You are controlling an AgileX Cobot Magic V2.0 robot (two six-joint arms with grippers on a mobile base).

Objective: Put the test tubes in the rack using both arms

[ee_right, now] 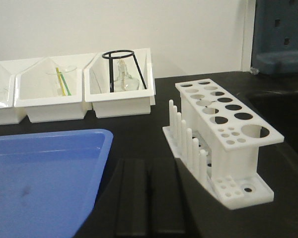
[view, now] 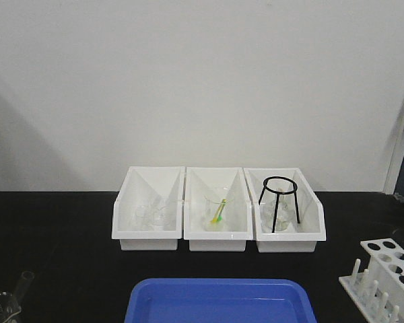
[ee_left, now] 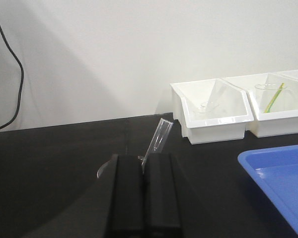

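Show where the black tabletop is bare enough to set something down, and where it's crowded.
Bare: the table left of the left bin; the strip between bins and blue tray; the gap between tray and rack. Crowded: the bins, side by side.

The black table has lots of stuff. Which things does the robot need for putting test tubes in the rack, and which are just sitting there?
For the job:
test tube, held by the left gripper
white rack
right gripper, shut and empty

Just sitting there:
three white bins
glass beaker with a yellow-green stick
black tripod stand
blue tray
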